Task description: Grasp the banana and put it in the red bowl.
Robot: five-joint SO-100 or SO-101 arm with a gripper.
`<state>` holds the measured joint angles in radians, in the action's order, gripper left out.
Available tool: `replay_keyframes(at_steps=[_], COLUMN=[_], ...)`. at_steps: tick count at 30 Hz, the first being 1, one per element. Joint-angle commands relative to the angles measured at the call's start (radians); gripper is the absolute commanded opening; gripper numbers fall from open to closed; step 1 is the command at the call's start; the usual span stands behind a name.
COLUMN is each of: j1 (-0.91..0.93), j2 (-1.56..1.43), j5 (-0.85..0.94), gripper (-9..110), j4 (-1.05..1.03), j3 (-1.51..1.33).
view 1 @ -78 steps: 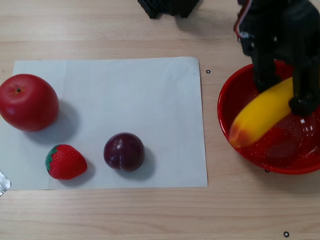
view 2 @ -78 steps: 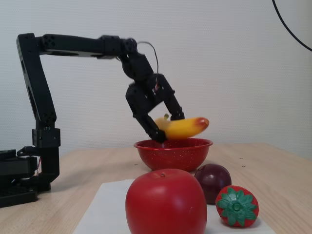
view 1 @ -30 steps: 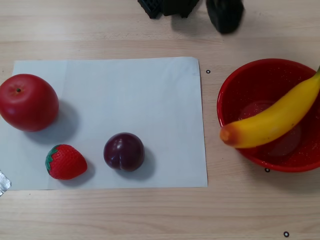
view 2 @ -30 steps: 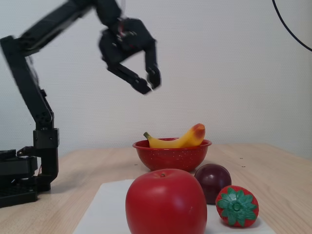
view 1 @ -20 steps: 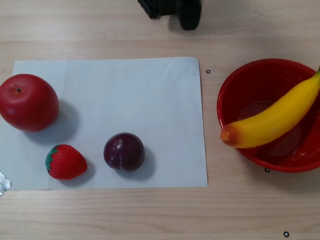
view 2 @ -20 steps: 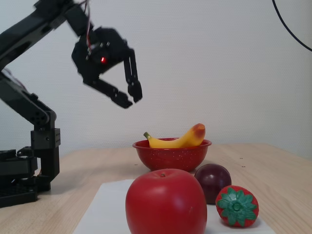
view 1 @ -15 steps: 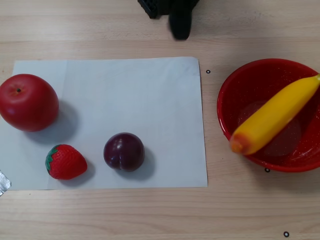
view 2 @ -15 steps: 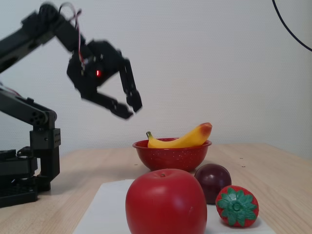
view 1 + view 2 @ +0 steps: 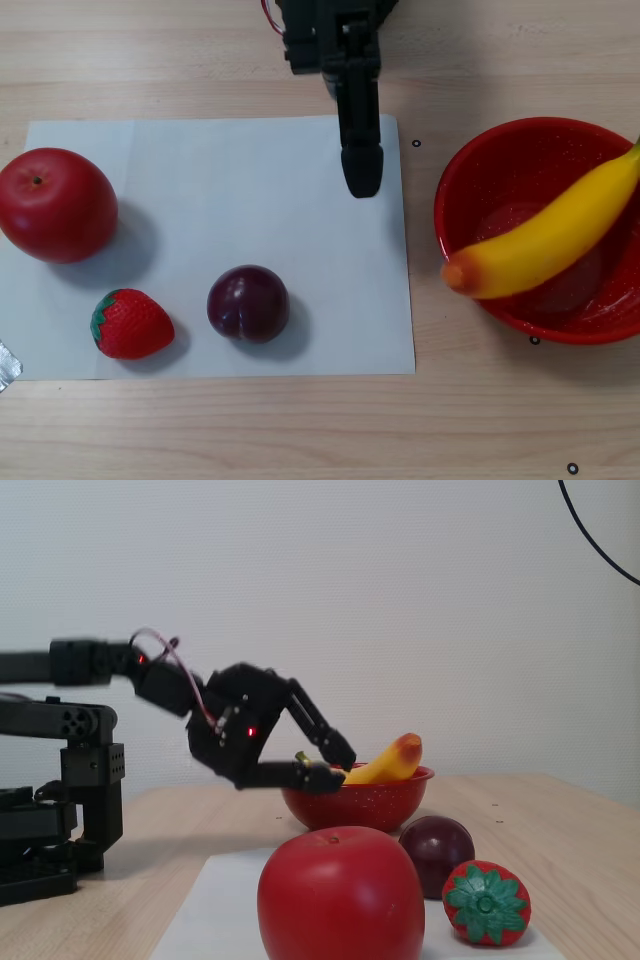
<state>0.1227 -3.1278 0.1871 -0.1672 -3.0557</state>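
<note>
The yellow banana [image 9: 560, 235] lies across the red bowl [image 9: 520, 160] at the right of the other view. Its orange-red end sticks out over the bowl's left rim, and its far end runs off the frame's right edge. In the fixed view the banana [image 9: 385, 763] rests tilted in the bowl [image 9: 360, 805] with the orange end up. My black gripper [image 9: 361, 185] hangs over the right part of the white paper, left of the bowl and clear of the banana. Its jaws look closed and empty. In the fixed view the gripper [image 9: 338, 770] is level with the bowl's rim.
A white paper sheet [image 9: 250, 180] holds a red apple [image 9: 55, 205], a strawberry [image 9: 130, 323] and a dark plum [image 9: 248, 303]. The arm's base [image 9: 60, 820] stands at the left of the fixed view. The tabletop is wooden.
</note>
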Motion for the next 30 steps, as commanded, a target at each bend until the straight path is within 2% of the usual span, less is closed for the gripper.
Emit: replay_keyframes(at_steps=[1, 10, 26, 30], j1=[0.006, 0.034, 0.048, 0.051], j2=[-0.086, -0.15, -0.15, -0.15], j5=[-0.017, 0.021, -0.054, -0.051], gripper=[0, 0, 0, 0], j4=[0.086, -0.112, -0.672, -0.712], j3=[-0.008, -0.048, -0.049, -0.049])
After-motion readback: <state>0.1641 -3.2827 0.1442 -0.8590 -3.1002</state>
